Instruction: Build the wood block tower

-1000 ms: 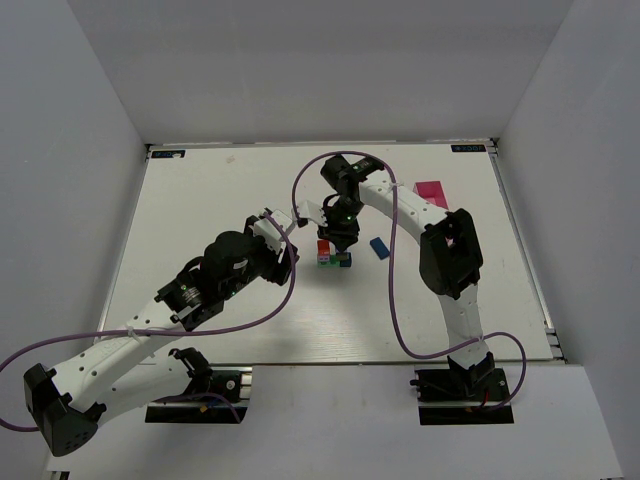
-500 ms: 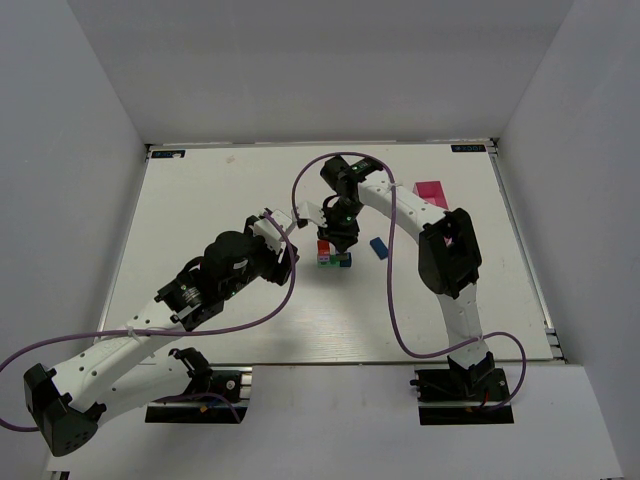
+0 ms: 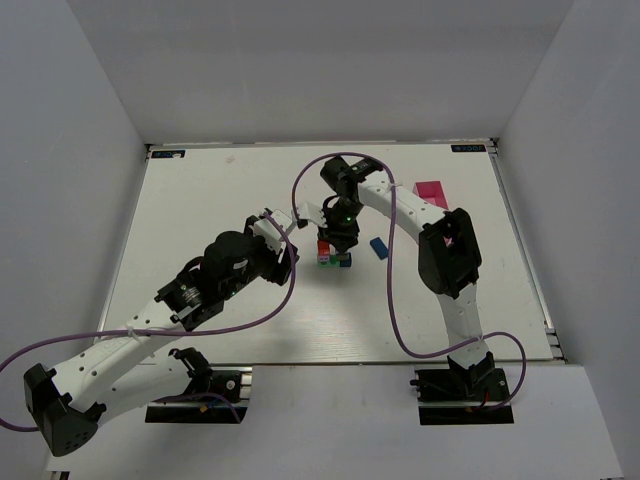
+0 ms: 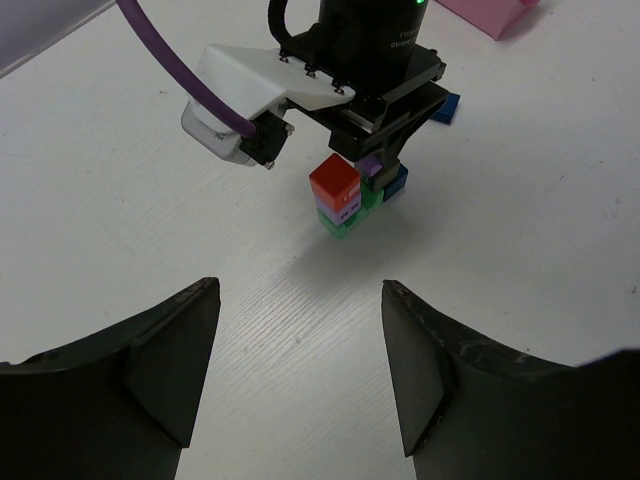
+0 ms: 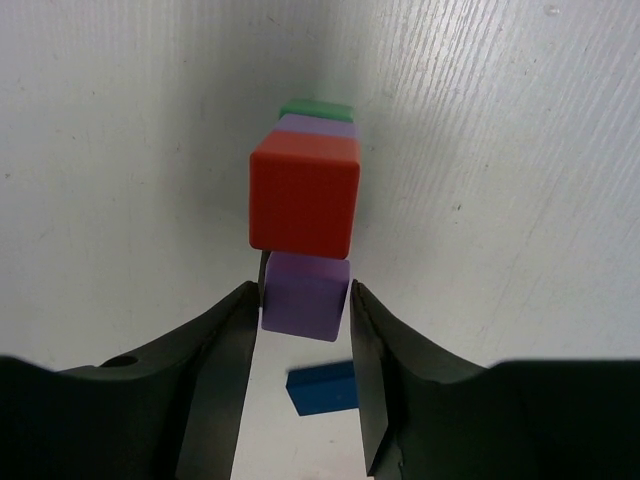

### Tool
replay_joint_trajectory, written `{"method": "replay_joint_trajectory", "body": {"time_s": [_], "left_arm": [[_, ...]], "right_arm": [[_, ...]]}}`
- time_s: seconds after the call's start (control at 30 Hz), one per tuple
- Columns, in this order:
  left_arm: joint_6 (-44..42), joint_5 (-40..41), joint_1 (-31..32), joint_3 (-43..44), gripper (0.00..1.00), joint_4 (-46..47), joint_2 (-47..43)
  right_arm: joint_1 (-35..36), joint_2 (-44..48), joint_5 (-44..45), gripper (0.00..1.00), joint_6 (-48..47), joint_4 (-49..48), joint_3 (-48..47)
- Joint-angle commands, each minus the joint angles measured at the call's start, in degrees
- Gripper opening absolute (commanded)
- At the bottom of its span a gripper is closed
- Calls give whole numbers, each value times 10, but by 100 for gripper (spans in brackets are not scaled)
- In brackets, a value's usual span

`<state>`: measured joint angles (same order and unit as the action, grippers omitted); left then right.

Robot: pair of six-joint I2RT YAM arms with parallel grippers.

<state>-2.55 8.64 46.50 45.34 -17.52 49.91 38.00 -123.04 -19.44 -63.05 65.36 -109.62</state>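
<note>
White arm links (image 3: 120,355), black joints (image 3: 448,255), purple cables (image 4: 165,48), small green wrist light (image 3: 345,210).

From above, the purple cube (image 5: 305,295) is hidden beneath the right pincer (image 3: 342,245); the pink box (image 4: 490,12) is cut off by the left wrist view's top edge.

The setting reads as a robotics lab test cell. A white wood-grain desk (image 3: 200,210) is boxed in on three sides by plain pale wall panels (image 3: 320,70) (bare and matte). A white-and-black left robot arm (image 3: 130,350) and its matching right robot arm (image 3: 450,255) stand on black base plates (image 3: 195,385) at the near edge, trailing loose purple cables (image 3: 389,280). Small printed labels (image 3: 167,154) mark the far corners, and a stack of tiny painted wooden cubes (image 3: 333,256) sits mid-desk.
</note>
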Motion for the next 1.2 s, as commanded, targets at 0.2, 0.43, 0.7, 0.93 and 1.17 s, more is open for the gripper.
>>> {"method": "replay_joint_trajectory", "body": {"time_s": [0.2, 0.43, 0.7, 0.93, 1.17], "left_arm": [[-2, 8, -2, -3, 76, 8, -12], [-2, 8, -2, -3, 76, 8, -12], [-2, 8, -2, -3, 76, 8, -12], [-2, 8, -2, -3, 76, 8, -12], [-2, 8, -2, -3, 76, 8, -17]], "right_arm": [[2, 9, 1, 51, 0, -8, 13], [1, 16, 2, 60, 1, -14, 20], [1, 25, 3, 90, 5, -28, 32], [-3, 47, 7, 90, 16, -56, 50], [-8, 96, 23, 90, 40, -101, 89]]}}
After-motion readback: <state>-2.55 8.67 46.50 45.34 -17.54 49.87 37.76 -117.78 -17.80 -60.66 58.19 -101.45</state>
